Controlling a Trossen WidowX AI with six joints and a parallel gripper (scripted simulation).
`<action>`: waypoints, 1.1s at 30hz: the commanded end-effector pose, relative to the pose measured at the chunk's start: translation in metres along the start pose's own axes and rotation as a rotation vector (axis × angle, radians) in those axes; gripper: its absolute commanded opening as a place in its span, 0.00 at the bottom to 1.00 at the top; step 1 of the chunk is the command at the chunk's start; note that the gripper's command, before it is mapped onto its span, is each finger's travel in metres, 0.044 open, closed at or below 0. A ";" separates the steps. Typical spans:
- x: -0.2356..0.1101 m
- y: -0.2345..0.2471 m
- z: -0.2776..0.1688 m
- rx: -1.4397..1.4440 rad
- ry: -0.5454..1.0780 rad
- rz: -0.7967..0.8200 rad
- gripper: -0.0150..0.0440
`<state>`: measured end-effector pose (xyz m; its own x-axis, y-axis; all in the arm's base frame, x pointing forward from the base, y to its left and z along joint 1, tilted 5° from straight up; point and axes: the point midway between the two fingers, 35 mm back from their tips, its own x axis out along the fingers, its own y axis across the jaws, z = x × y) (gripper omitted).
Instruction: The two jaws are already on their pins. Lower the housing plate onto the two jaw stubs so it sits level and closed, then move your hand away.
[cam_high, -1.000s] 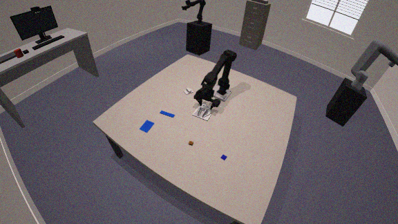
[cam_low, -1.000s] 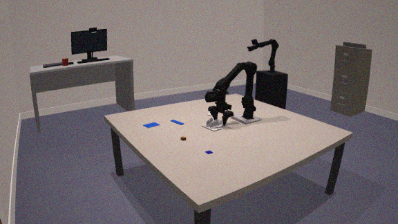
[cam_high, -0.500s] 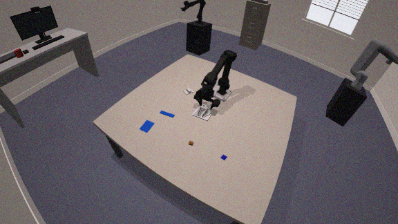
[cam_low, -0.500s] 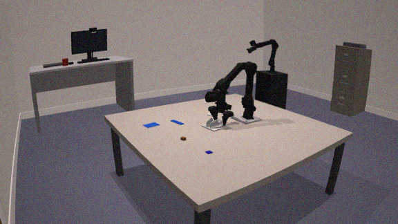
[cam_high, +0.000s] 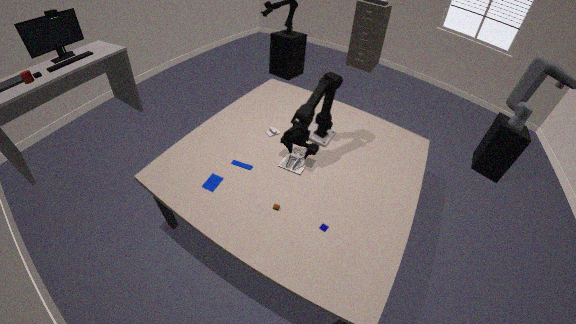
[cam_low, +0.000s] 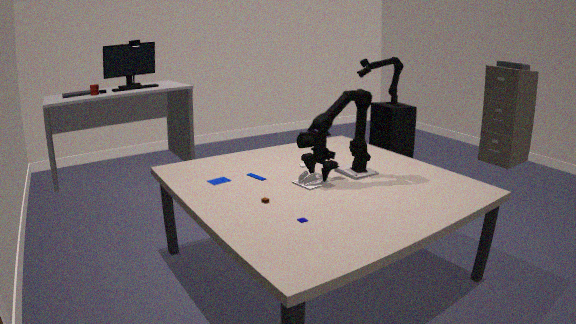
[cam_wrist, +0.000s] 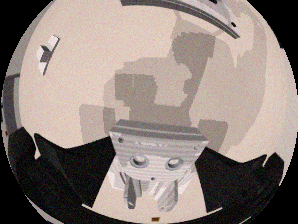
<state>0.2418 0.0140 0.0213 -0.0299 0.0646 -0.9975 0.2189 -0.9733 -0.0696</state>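
The pale housing plate (cam_high: 299, 149) (cam_wrist: 156, 150) has two round holes in its face. My gripper (cam_high: 301, 151) (cam_low: 317, 176) (cam_wrist: 157, 143) is shut on it, with one black finger at each side. The two grey jaws, left (cam_wrist: 131, 192) and right (cam_wrist: 168, 197), stick out below the plate in the wrist view, side by side and a little apart. They lie over the white base board (cam_high: 300, 171) (cam_low: 308, 186), which rests on the table. The plate is over the rear of the jaws. Their stubs are hidden, and I cannot tell whether the plate touches them.
A small white part (cam_high: 272, 131) (cam_wrist: 48, 54) lies behind and to the left. The arm's base plate (cam_high: 321, 138) (cam_low: 358, 174) is behind the board. A blue bar (cam_high: 242, 165), a blue rectangle (cam_high: 213, 182), an orange-brown block (cam_high: 276, 207) and a dark blue square (cam_high: 324, 227) lie farther away.
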 end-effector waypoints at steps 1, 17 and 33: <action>0.003 0.000 0.000 0.006 0.002 -0.003 0.85; -0.002 0.000 0.000 0.006 0.002 -0.003 0.85; -0.001 0.000 -0.001 0.006 0.002 -0.003 0.85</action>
<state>0.2419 0.0136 0.0227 -0.0308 0.0655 -0.9974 0.2166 -0.9737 -0.0706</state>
